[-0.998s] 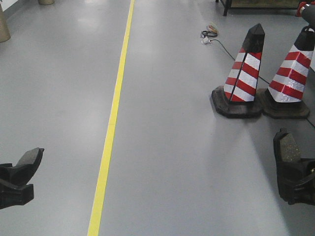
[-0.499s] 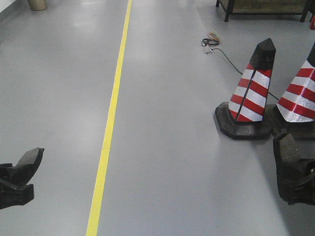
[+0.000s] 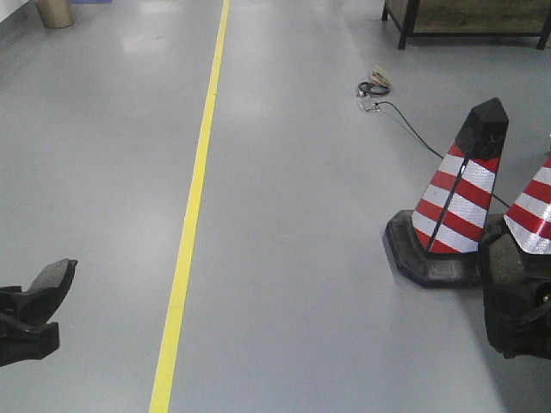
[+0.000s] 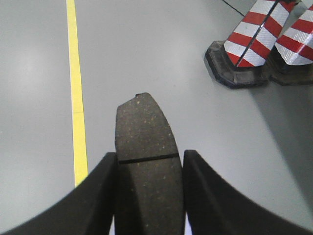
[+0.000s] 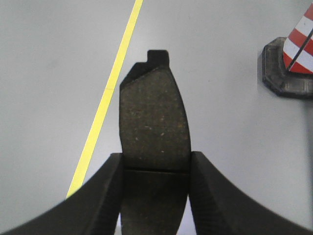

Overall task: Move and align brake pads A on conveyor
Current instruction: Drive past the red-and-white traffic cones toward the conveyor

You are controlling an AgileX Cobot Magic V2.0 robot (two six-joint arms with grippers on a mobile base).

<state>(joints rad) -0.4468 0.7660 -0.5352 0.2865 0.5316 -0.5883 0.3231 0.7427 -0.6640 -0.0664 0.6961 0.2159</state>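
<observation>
the dark grey-brown oblong brake pad (image 4: 145,147) at lower centre looks rough, grainy and matt, with pale flecks. the black plastic-looking gripper fingers (image 4: 93,196) are matt. the smooth grey floor (image 3: 301,215) shines faintly.

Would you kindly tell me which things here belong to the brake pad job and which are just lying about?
Job:
- left gripper with its pad
- right gripper with its pad

Lying about:
- cones
- cable
- yellow line
- bench
</observation>
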